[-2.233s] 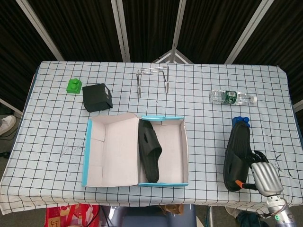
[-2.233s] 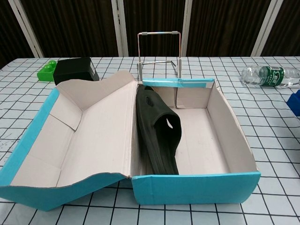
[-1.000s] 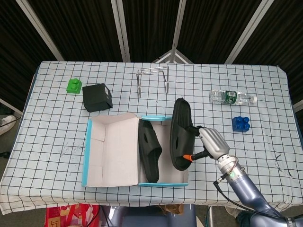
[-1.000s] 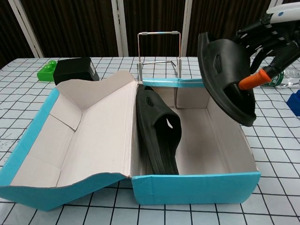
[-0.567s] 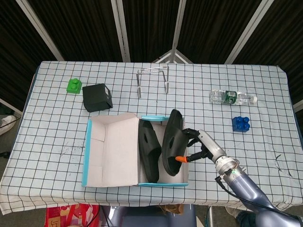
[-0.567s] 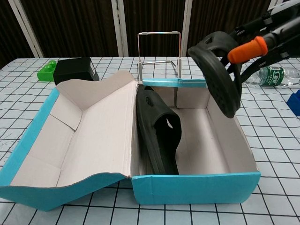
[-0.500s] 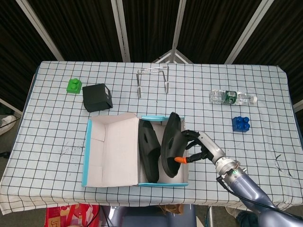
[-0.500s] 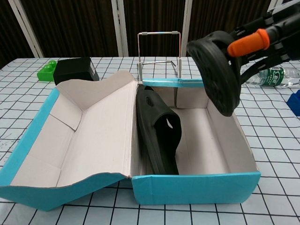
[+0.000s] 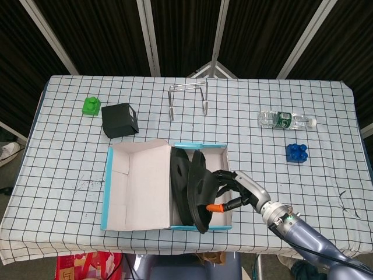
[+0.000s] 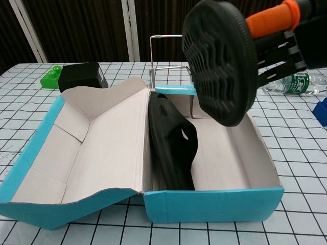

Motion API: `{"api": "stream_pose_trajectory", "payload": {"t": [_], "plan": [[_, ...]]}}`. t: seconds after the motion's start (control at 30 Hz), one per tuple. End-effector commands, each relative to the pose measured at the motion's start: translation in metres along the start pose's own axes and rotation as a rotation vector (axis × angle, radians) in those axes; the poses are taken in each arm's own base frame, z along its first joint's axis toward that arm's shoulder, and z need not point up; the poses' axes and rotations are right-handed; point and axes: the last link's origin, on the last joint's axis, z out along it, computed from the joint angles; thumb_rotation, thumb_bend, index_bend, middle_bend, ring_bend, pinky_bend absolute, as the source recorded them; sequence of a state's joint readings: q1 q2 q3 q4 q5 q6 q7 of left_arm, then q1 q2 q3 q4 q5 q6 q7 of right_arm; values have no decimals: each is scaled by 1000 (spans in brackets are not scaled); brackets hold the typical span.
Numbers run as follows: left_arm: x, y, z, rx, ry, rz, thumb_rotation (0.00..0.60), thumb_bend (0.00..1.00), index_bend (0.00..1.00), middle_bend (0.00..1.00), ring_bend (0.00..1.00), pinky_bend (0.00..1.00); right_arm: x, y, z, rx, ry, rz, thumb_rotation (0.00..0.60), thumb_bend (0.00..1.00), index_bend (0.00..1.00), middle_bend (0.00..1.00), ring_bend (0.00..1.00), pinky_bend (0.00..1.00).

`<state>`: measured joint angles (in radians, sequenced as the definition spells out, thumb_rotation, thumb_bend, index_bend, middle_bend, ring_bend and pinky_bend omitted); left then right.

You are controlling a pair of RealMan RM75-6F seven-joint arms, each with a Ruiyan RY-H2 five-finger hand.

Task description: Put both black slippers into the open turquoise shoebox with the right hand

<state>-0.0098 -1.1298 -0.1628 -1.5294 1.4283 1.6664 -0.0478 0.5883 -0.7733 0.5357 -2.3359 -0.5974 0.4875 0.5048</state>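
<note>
Right hand (image 9: pixel 233 188) gripping black slipper (image 9: pixel 199 195) over open turquoise shoebox (image 9: pixel 106 186), second slipper (image 9: pixel 178 169) inside

From the head camera we look steeply down from high on the near side, taking in the whole bench (image 9: pixel 70 169). From the chest camera we sit low and close at the near edge, facing the far side. We share the turquoise shoebox (image 9: pixel 198 226) (image 10: pixel 214 204) and the far wire rack (image 9: pixel 187 99) (image 10: pixel 172 53).
</note>
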Motion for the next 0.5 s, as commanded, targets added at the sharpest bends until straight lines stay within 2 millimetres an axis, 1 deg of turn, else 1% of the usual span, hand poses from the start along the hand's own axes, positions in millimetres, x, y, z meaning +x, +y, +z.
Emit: {"api": "stream_pose_trajectory", "payload": {"t": [0.03, 0.33, 0.5], "plan": [[0, 0, 0, 1, 0, 0, 600, 643, 236, 54, 28, 97, 0, 8, 10, 30, -5, -18, 600, 800, 638, 420, 344, 323], [-1, -1, 1, 3, -1, 4, 600, 643, 236, 54, 28, 97, 3, 24, 31, 67, 18, -54, 600, 802, 638, 419, 344, 323], [-1, -1, 2, 6, 1, 4, 600, 643, 236, 54, 28, 98, 6, 34, 40, 54, 46, -71, 600, 803, 638, 419, 344, 323]]}}
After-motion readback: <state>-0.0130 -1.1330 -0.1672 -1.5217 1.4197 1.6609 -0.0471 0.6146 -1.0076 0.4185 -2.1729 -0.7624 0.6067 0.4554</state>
